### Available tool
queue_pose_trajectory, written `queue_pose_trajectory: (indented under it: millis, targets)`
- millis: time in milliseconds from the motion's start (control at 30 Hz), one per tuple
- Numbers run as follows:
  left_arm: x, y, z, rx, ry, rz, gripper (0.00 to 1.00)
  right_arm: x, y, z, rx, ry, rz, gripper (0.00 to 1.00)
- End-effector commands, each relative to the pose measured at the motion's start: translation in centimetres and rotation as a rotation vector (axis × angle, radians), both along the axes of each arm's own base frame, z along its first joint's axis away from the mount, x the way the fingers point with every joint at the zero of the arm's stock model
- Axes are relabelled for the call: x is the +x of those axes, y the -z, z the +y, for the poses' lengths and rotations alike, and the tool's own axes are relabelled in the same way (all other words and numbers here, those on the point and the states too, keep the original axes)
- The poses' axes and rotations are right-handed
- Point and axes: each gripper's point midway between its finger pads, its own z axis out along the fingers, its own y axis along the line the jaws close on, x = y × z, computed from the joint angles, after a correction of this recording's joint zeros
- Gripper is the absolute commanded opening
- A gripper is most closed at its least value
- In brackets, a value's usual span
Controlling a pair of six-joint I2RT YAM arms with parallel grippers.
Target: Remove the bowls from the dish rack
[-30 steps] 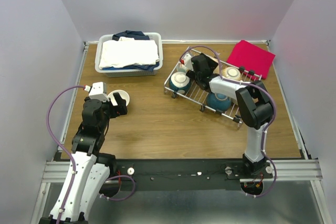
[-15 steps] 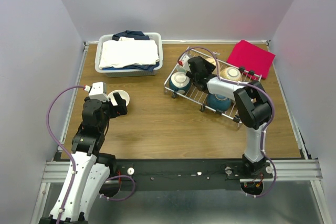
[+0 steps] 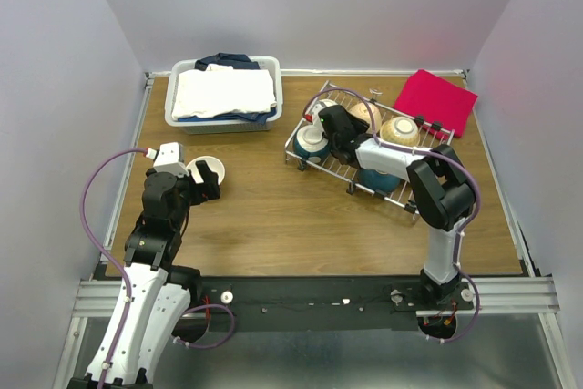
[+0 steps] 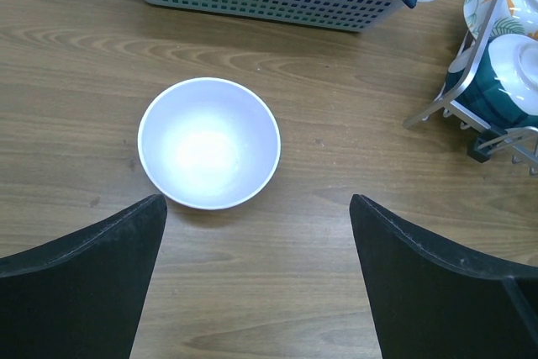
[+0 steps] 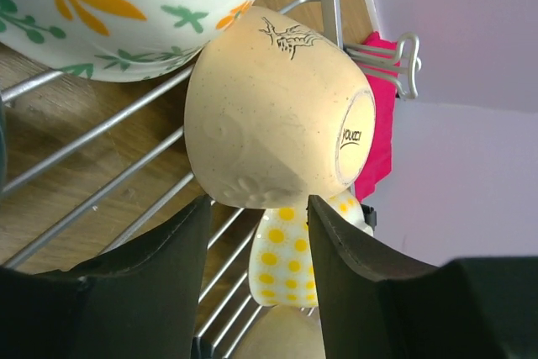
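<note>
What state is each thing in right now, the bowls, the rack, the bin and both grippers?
left gripper, open, over the table near the white bowl.
right gripper, partly open at the cream bowl.
white bowl, upright and empty on the table.
cream bowl, on its side in the dish rack.
floral bowl, in the rack next to the cream bowl.
dish rack, holding several bowls.
white bin, full of folded cloth.

I see a wood-grain tabletop [image 3: 273, 225], pale lilac walls [image 3: 319, 6] on three sides, an aluminium rail [image 3: 515, 295] along its near edge, even light.
</note>
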Motion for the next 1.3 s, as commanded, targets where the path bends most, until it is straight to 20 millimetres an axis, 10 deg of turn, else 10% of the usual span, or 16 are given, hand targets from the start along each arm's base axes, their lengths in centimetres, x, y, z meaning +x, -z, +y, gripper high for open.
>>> queue_pose_trajectory:
  millis: [0, 433, 1267]
  targets:
    - [0.0, -0.6, 0.2, 0.007, -0.009, -0.023, 0.99, -1.4, 0.9, -0.5, -0.035, -0.005, 0.057, 0.66]
    - [0.0, -0.6, 0.0, 0.005, -0.004, -0.017, 0.99, 0.1, -1.5, 1.2, 0.004, -0.071, 0.007, 0.91]
    - [0.2, 0.0, 0.2, 0.004, -0.022, 0.011, 0.99, 1.3, 4.4, 0.9, 0.086, -0.17, 0.099, 0.94]
